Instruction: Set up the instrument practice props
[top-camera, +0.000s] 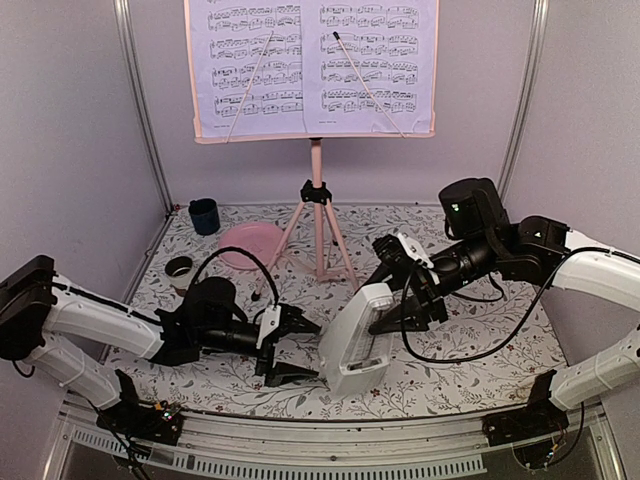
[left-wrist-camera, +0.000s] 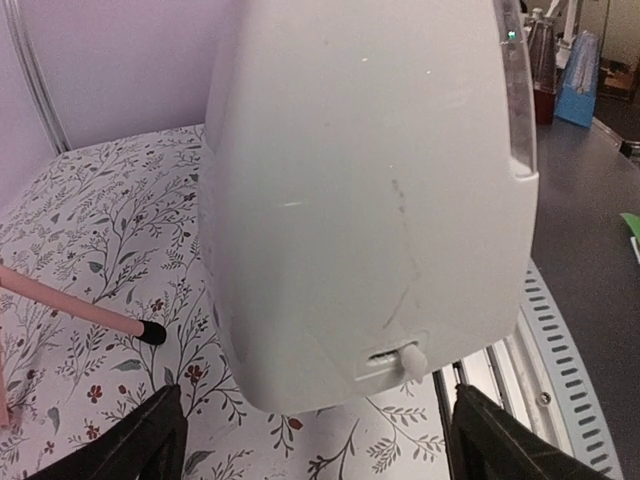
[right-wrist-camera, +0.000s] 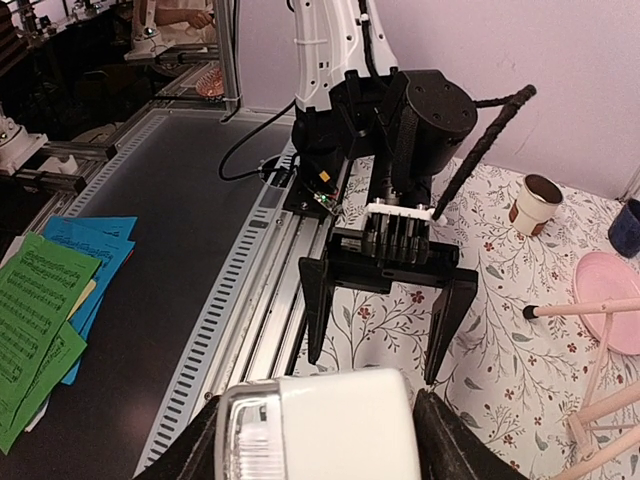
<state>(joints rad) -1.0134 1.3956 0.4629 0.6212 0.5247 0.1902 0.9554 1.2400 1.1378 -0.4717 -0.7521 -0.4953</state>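
White plastic fills the left wrist view: the metronome (top-camera: 352, 345) hangs tilted at the lower centre of the overhead frame, over the floral table cover (top-camera: 480, 370). I cannot tell whether its base touches the cloth. The right gripper (top-camera: 398, 300) is clamped across its narrow upper end, one finger pressed to the clear front cover and the other to the back. The left gripper (top-camera: 300, 348) stands just beside its wide lower body with jaws spread and nothing between them.

The step looks like steadying the metronome or passing it over so it can be stood upright. To do it well, I would bring the left jaws in square on the smooth side walls, low on the body. They should stay off the small winding key (left-wrist-camera: 409, 358) near the bottom edge and off the clear front cover. The right should keep hold until the left is firmly seated, since the slick tapered shell could slip. It should be set down base flat, clear of the tripod leg (left-wrist-camera: 70, 305) at mid left of the left wrist view.

Both forearms reach inward from the lower corners, wrists facing each other, the right held higher. The music stand (top-camera: 318, 215) is up at top centre, with sheet music (top-camera: 315, 65) on its desk.
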